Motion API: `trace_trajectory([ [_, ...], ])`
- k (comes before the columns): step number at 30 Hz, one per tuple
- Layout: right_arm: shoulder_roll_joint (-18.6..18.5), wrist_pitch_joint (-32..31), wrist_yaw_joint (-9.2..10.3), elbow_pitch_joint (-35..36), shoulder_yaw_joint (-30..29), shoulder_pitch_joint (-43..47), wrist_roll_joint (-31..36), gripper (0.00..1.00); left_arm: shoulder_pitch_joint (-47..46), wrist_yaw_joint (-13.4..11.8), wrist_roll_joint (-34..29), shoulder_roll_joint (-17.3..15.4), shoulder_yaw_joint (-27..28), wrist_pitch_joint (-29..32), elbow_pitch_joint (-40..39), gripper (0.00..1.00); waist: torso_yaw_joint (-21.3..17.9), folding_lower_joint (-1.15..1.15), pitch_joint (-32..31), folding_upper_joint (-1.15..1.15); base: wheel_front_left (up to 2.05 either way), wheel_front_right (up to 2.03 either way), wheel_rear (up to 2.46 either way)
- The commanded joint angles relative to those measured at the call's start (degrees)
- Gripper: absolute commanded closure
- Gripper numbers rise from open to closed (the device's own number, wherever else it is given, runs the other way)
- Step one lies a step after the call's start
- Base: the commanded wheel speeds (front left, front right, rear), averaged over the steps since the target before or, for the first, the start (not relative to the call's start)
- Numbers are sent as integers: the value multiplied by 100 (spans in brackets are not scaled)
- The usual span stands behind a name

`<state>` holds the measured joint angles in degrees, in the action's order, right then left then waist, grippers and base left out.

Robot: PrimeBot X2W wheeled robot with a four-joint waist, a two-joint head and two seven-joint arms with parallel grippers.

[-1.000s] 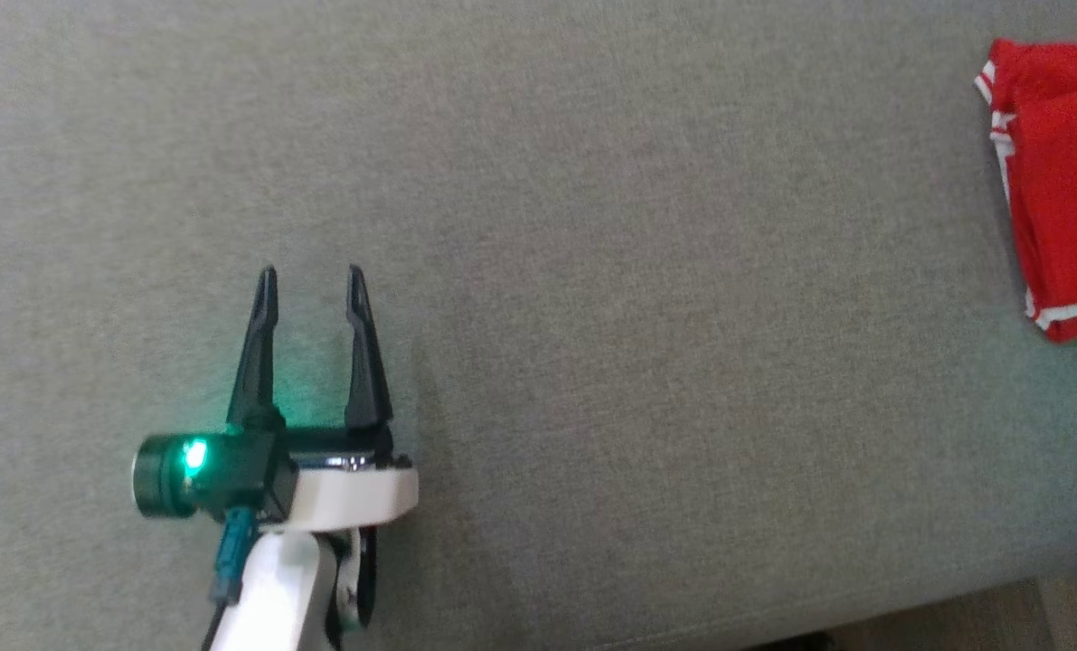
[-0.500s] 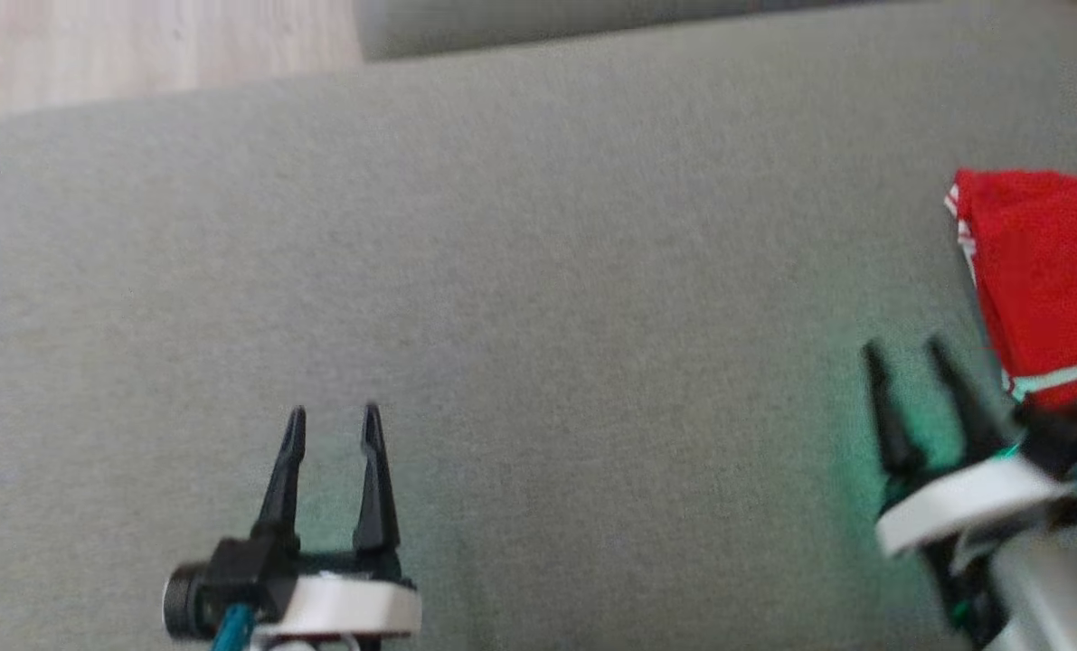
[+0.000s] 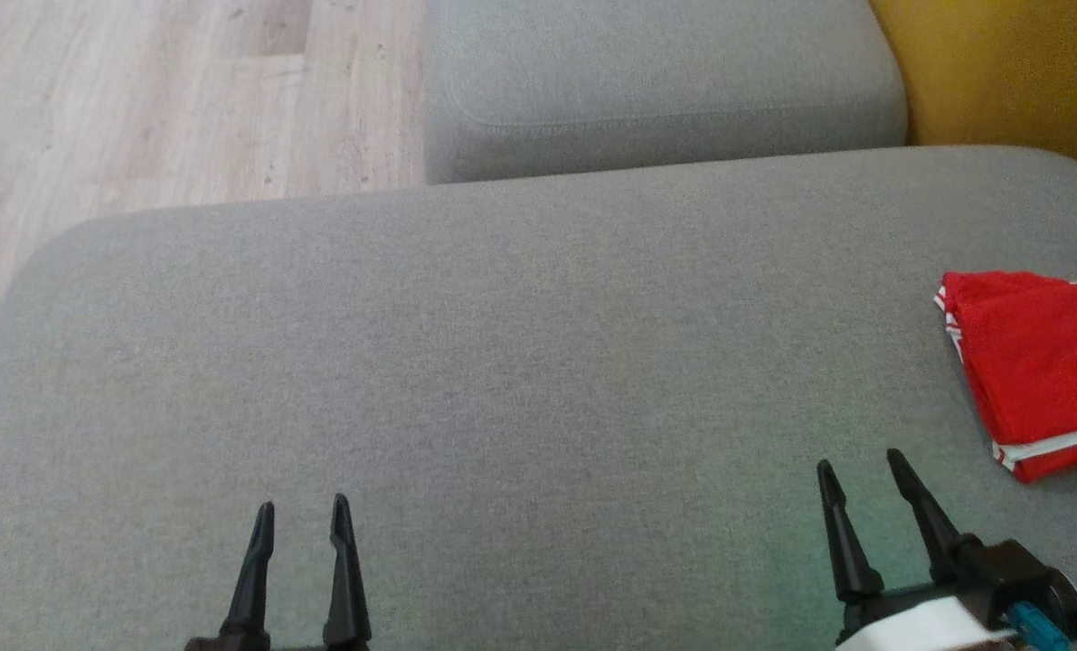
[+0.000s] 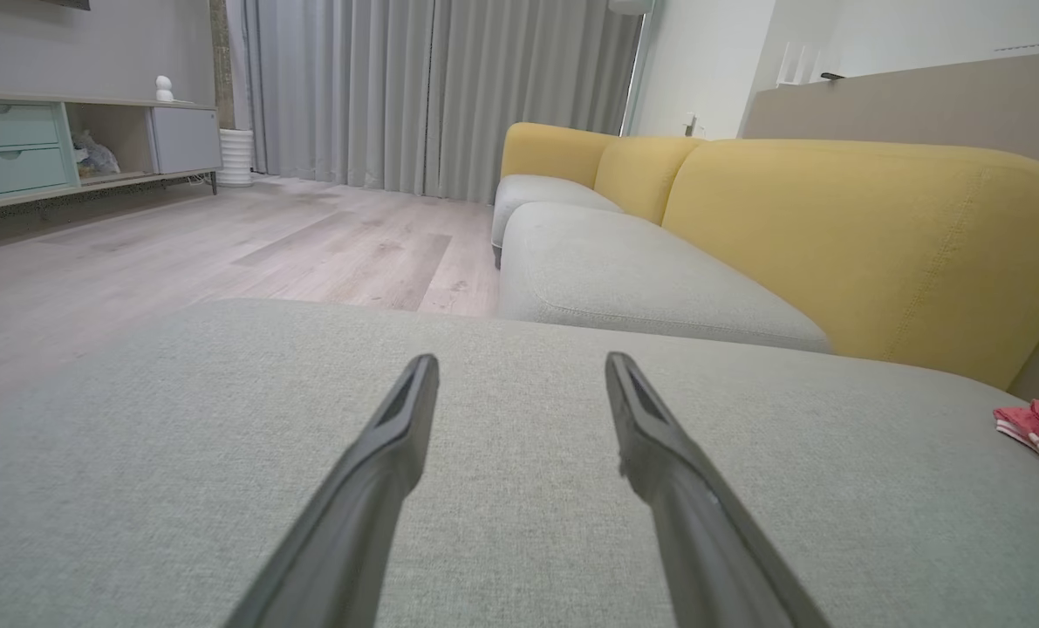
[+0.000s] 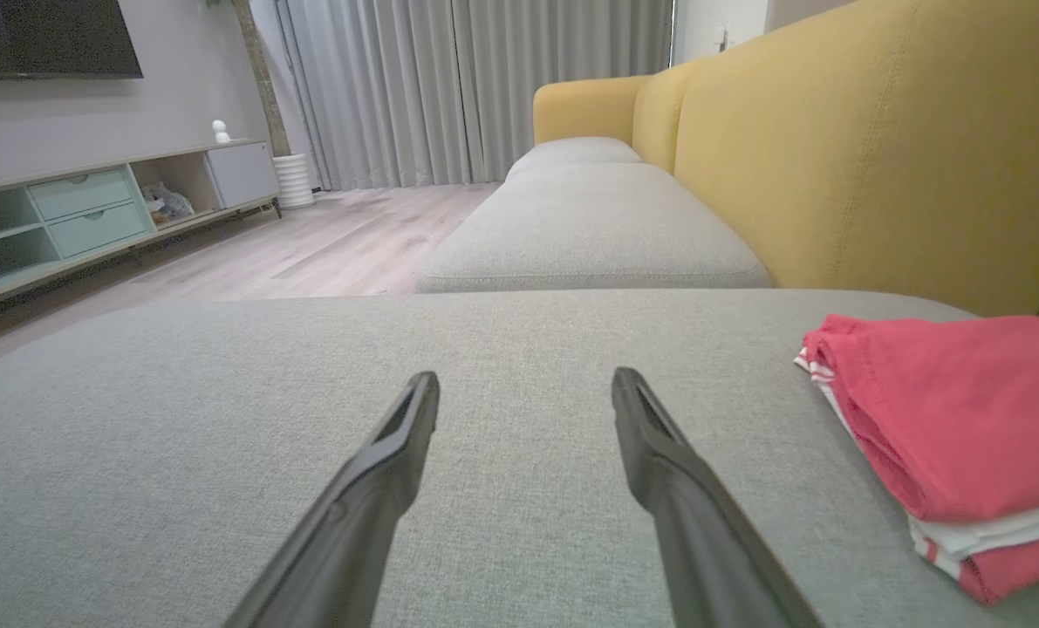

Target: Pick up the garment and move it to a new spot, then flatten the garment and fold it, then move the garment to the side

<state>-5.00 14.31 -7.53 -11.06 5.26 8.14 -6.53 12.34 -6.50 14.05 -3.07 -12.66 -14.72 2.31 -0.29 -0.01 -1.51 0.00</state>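
Your red garment lies folded at the right edge of the grey sofa seat, touched by neither arm. The left end effector and right end effector hover empty, fingers spread wide. Judging by that neat stack set aside, the task looks essentially complete. Beyond lie a pale wood floor, yellow backrests and grey curtains.

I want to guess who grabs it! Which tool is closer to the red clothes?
Right. The right tool is just left of the red clothes, not touching; the left tool is far off to their left.
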Motion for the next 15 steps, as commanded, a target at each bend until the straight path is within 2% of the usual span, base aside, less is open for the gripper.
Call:
trace_trajectory([
  [1,24,68,4,307,3,-96,159,0,-111,13,-68,19,233,-28,-210,0,13,1,-48,0,0,0,0],
  [15,186,68,4,399,26,23,333,0,10,47,-253,19,244,-28,-117,0,-20,1,-156,0,0,0,0],
])
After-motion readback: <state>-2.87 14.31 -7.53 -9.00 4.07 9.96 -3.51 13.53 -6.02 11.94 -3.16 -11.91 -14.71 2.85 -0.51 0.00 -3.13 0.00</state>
